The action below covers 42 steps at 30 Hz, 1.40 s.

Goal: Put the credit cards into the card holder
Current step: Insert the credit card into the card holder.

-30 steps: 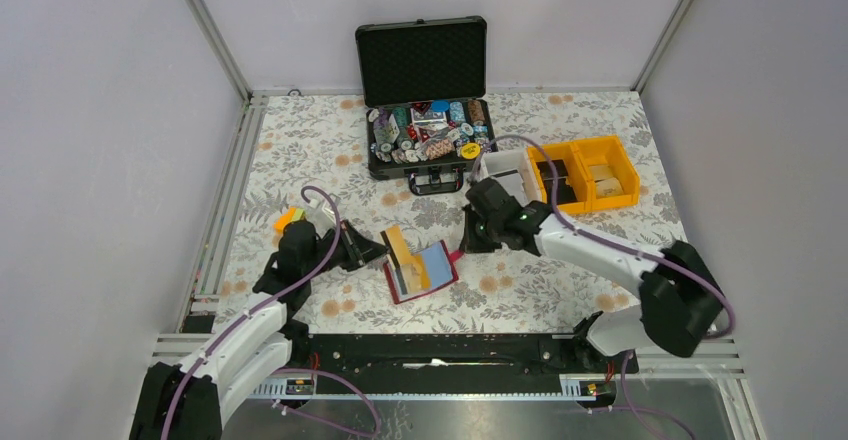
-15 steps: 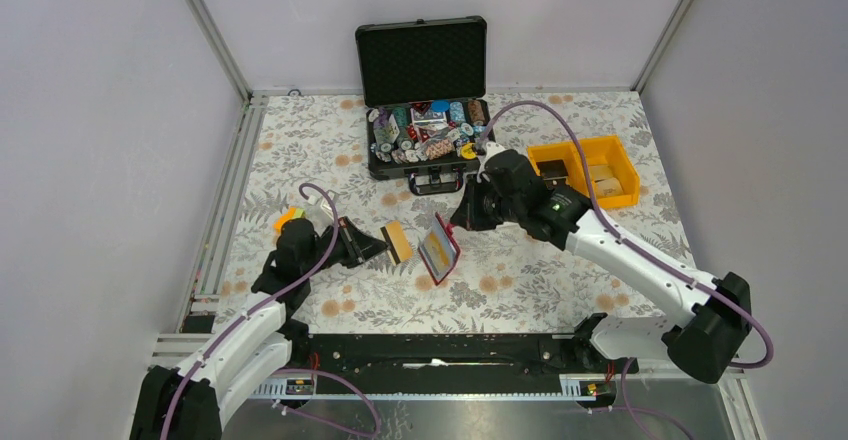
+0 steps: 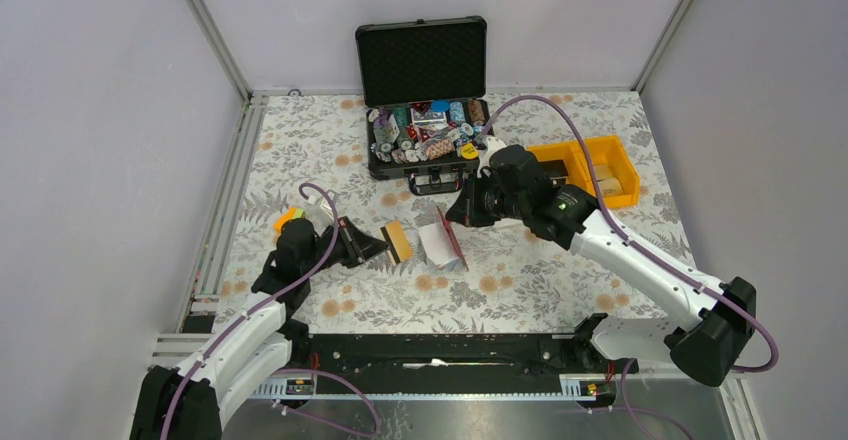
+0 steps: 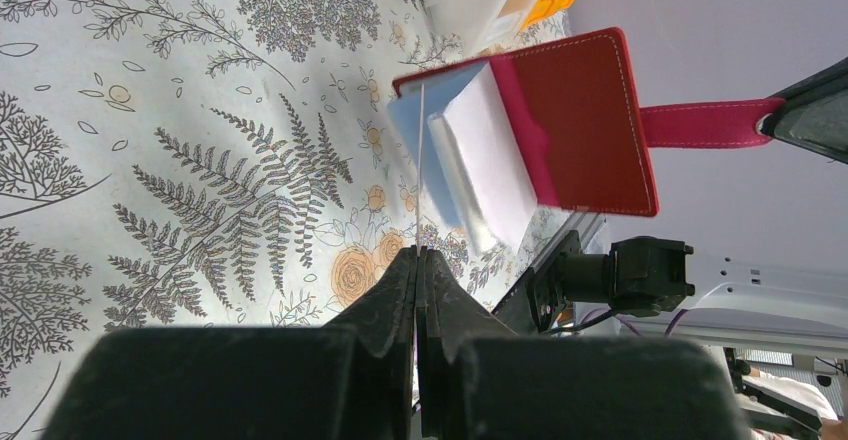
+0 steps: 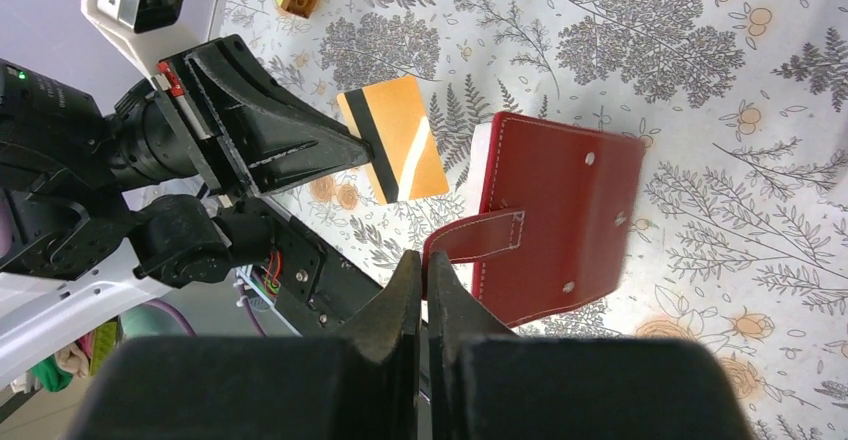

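Seen from above: a table (image 3: pixel 300 140) covered in a flower-patterned cloth. The left gripper (image 3: pixel 383 247) has its fingers pressed together on the edge of an orange card (image 3: pixel 399 242) with a dark stripe. The card sits just left of the wallet, not touching it.

The right gripper (image 3: pixel 462 212) is clamped on the strap (image 5: pixel 478 239) of a dark red wallet (image 3: pixel 447 240). The wallet is held on edge at mid-table, between the two grippers. Whether its lower edge touches the cloth cannot be told. Inside it sit a pale blue card (image 4: pixel 435 110) and a white card (image 4: pixel 490 140), both sticking out from its inner face.

At the back, an open black case (image 3: pixel 422 60) holds a heap of poker chips (image 3: pixel 425 135). To the right, a yellow bin (image 3: pixel 600 148) holds pale items too small to identify.
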Each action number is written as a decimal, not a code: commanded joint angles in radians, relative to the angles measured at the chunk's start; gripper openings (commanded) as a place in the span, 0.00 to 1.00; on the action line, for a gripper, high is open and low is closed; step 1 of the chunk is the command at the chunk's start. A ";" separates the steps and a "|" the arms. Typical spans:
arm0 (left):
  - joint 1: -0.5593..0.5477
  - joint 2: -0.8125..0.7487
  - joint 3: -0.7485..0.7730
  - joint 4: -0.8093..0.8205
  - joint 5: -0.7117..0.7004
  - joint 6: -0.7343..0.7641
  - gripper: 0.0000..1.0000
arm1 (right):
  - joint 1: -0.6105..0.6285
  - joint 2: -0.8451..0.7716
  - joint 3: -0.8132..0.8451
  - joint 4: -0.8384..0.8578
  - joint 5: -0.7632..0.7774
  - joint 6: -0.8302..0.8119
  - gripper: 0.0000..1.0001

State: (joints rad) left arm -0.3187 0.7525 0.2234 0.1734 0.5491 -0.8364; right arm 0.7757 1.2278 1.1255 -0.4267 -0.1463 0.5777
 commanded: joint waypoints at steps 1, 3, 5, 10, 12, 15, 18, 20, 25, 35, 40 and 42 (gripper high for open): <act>0.003 -0.007 0.028 0.053 0.018 -0.003 0.00 | -0.004 -0.005 0.002 0.082 -0.064 0.024 0.00; 0.003 -0.020 0.032 0.050 0.013 -0.006 0.00 | -0.005 -0.007 0.001 0.097 -0.087 0.034 0.00; 0.004 -0.036 0.051 0.024 -0.002 0.002 0.00 | -0.005 -0.009 -0.008 0.119 -0.108 0.045 0.00; 0.015 -0.065 0.089 -0.033 -0.017 0.016 0.00 | -0.020 -0.017 -0.121 0.153 -0.027 0.074 0.00; 0.022 -0.074 0.098 -0.051 -0.018 0.023 0.00 | -0.041 -0.005 -0.195 0.153 0.022 0.084 0.00; 0.030 -0.077 0.110 -0.087 -0.016 0.040 0.00 | -0.082 0.028 -0.317 0.156 0.051 0.107 0.00; 0.034 -0.081 0.114 -0.103 -0.015 0.052 0.00 | -0.096 0.029 -0.403 0.116 0.134 0.130 0.00; 0.037 -0.076 0.116 -0.101 -0.012 0.052 0.00 | -0.096 0.011 -0.433 0.090 0.207 0.153 0.02; 0.036 -0.039 0.119 -0.064 0.010 0.046 0.00 | -0.096 -0.020 -0.427 0.054 0.278 0.147 0.52; 0.037 0.020 0.099 0.021 0.041 0.027 0.00 | -0.061 -0.062 -0.334 0.133 0.211 0.112 0.70; 0.031 0.103 0.103 0.120 0.148 0.033 0.00 | -0.061 -0.032 -0.450 0.462 -0.067 0.167 0.70; 0.018 0.134 0.111 0.145 0.192 0.030 0.00 | -0.061 -0.007 -0.487 0.606 -0.203 0.188 0.71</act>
State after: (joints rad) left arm -0.2878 0.8425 0.2951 0.1802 0.6209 -0.8093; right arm 0.7071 1.1831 0.7082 -0.1379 -0.0715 0.7181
